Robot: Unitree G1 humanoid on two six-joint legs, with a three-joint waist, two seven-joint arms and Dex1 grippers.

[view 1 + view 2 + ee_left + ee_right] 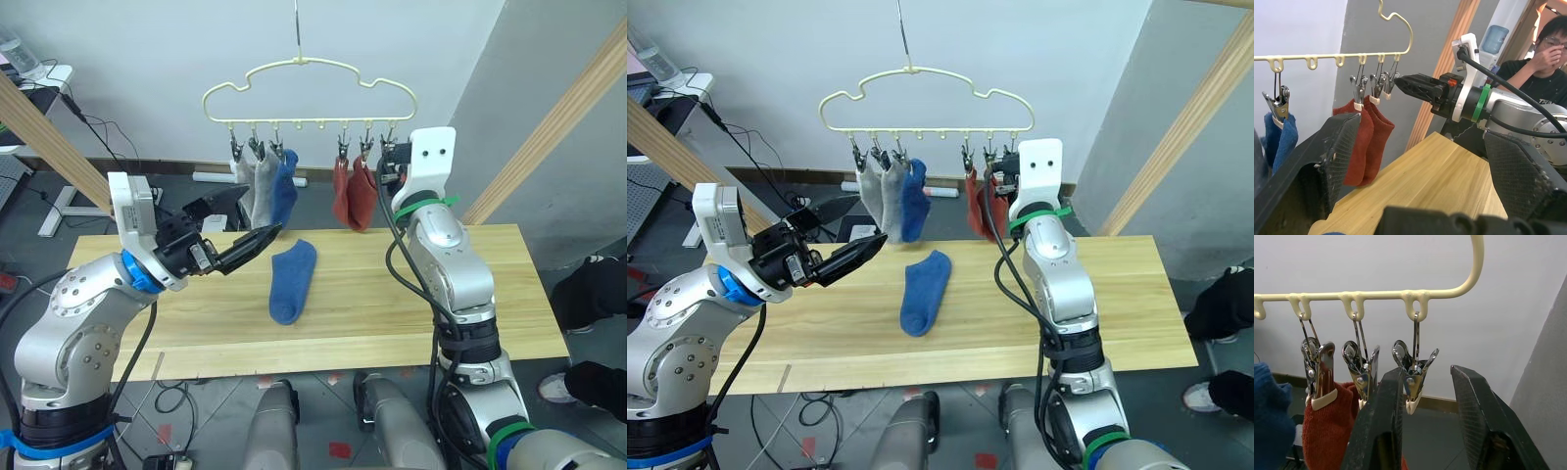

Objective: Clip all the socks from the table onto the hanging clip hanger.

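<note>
One sock on desk: a bright blue sock [293, 280] lies flat near the middle of the desk [490, 294], toe end toward the robot, cuff end toward the wall; soft knit, nothing touching it.
Socks hung: five on the clip hanger [310, 93]. Two light grey socks [257, 186] and one blue sock [285, 189] hang bunched together at the robot's left; two rust-red socks [354, 192] hang side by side at the right.
Hanger: thin pale yellow, wavy outline, hung by a metal hook [296, 29]; row of small metal clips below the bar.
Free clip: the end clip [1414, 377] at the right, just beside the red pair, grips no sock.
Writing: none readable on socks, hanger or desk.
Right hand [1425, 431]: raised at clip height, fingers parted narrowly, holding nothing, the free clip just at the tip of one finger; contact cannot be told.
Left hand [235, 235]: over the desk's left part, pointing toward the hung grey socks, fingers spread wide, holding nothing, apart from the blue sock on the desk.
Desk: long light wooden planks, visible grain.
Surroundings: pale wooden poles [558, 117] slant at both sides; a person [1542, 63] sits beyond the right arm.
</note>
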